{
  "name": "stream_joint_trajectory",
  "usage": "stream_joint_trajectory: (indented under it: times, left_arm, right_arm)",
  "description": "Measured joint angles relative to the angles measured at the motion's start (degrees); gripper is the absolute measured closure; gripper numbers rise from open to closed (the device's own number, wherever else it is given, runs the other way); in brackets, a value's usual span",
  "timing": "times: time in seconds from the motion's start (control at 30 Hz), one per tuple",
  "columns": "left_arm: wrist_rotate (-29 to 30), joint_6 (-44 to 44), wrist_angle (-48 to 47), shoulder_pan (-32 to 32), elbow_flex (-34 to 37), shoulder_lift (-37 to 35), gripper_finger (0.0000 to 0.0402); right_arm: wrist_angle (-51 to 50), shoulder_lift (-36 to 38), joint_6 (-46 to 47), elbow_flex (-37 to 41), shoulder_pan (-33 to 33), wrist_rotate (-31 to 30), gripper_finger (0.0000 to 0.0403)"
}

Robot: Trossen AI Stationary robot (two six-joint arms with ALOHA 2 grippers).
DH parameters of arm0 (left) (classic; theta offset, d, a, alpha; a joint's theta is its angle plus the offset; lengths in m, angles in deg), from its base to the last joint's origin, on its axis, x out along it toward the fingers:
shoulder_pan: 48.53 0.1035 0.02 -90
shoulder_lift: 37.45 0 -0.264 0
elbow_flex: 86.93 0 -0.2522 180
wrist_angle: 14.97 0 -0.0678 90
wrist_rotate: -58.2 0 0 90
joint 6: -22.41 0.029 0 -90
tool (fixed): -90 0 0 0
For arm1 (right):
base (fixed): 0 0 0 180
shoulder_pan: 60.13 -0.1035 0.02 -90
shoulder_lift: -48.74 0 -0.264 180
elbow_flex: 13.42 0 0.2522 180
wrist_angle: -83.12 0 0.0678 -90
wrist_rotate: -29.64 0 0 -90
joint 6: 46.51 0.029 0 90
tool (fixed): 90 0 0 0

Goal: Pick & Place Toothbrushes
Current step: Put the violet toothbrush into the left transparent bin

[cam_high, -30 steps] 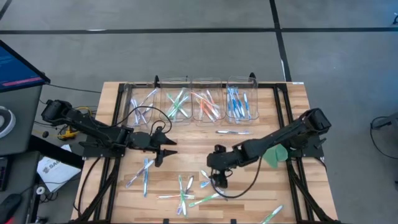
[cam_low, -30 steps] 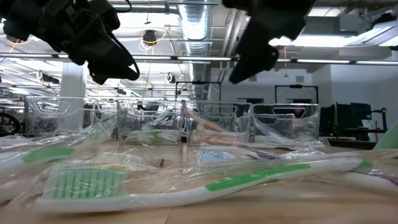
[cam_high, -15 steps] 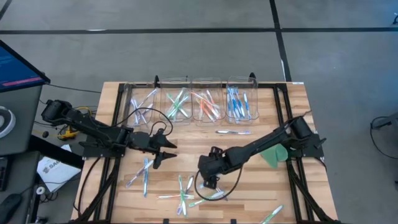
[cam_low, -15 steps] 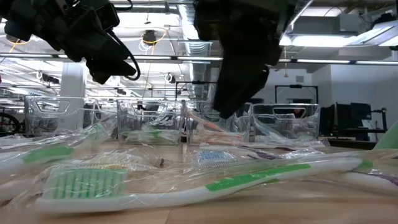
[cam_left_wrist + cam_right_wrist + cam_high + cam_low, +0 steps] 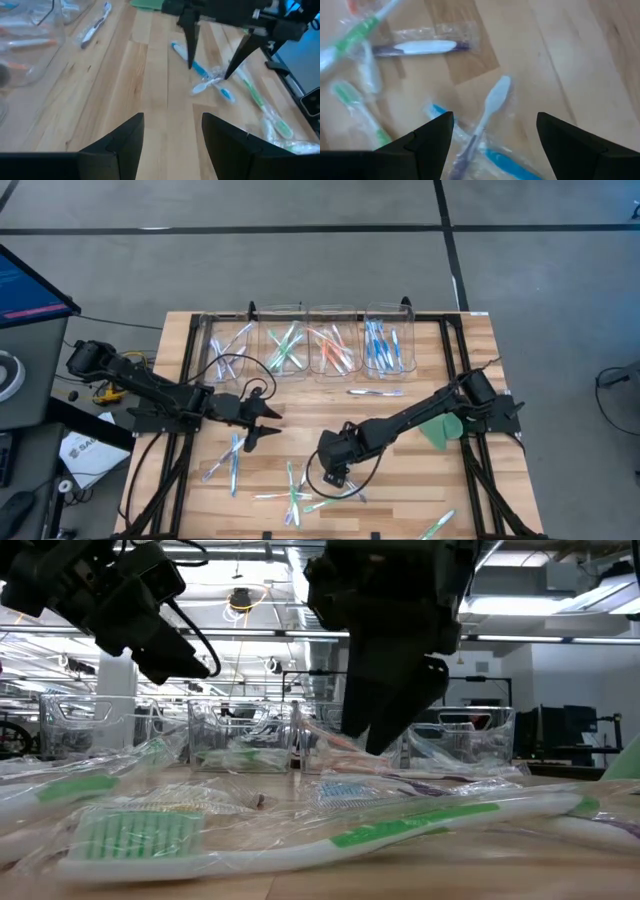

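Loose wrapped toothbrushes lie flat on the wooden table (image 5: 420, 480). A white-and-purple one (image 5: 492, 102) lies crossed over a blue one (image 5: 507, 161). My right gripper (image 5: 335, 471) hangs open just above this pair, pointing steeply down, one finger on each side, as the left wrist view shows (image 5: 212, 70). My left gripper (image 5: 263, 426) is open over bare table left of centre and holds nothing. More toothbrushes lie near the front edge (image 5: 296, 492), at the left (image 5: 232, 460) and in front of the bins (image 5: 375, 392).
Four clear bins (image 5: 305, 345) with sorted toothbrushes stand in a row along the far edge. A green leaf-shaped piece (image 5: 440, 430) stands up under my right arm. A wrapped green toothbrush (image 5: 300, 835) lies close to the low camera. Black frame rails run along both table sides.
My right gripper has moved toward the table's left and near edge and come down over the crossed toothbrushes, rolling about its own axis on the way; it has stayed open. The toothbrushes have not moved.
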Motion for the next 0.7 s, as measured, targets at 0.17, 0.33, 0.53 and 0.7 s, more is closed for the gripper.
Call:
stream_joint_trajectory:
  times: [0.17,0.33,0.53,0.7]
  left_arm:
    - [-0.02,0.0,-0.04,0.0,0.52,0.0,0.0209]
    - [-2.03,1.84,0.27,0.0,0.52,0.0,0.0209]
    - [-4.04,2.38,0.56,0.0,0.52,0.0,0.0209]
    - [-4.96,2.47,0.73,0.0,0.54,0.0,0.0209]
  right_arm:
    - [-0.17,0.02,2.7,0.0,-0.01,-0.11,0.0121]
    - [-0.1,0.02,3.75,0.15,-0.5,-0.2,0.0121]
    - [-0.78,0.02,5.75,0.17,-0.72,-0.5,0.0121]
    - [-0.96,0.02,6.75,0.17,-1.29,-1.76,0.0121]
